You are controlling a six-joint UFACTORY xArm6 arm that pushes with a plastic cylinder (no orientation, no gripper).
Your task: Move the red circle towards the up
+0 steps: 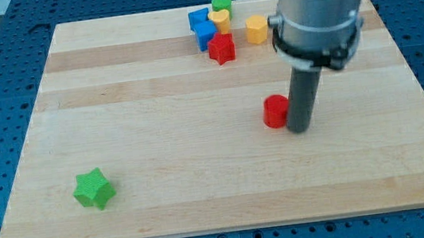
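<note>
Tip: my tip (300,129) rests on the board (162,173), right of centre. There is no gripper and no jaws; nothing is grasped, and the rod can only push.
Tip to target: the tip stands just beside the red circle (276,111), on its right and slightly toward the view's bottom. Whether the two touch cannot be told.
Target position: the red circle sits right of centre on the board, about halfway up, well apart from the cluster at the view's top.
Path upward: bare wood lies directly above the circle; further up stand the red star (221,48) and the yellow hexagon (257,29), with a gap between them.
Cluster: blue blocks (202,28), a yellow heart (220,18) and a green circle (220,4) crowd against the red star near the top edge.
Outlier: a green star (93,188) lies at lower left, well apart from the work.
Step in hand: judged as positioning; the tip is beside the circle, not yet under it.
Next move calls for: bringing the tip to the circle's bottom side, centred, then pushing straight toward the view's top.
Risk: a push from the present side would likely send the circle left, not up.
</note>
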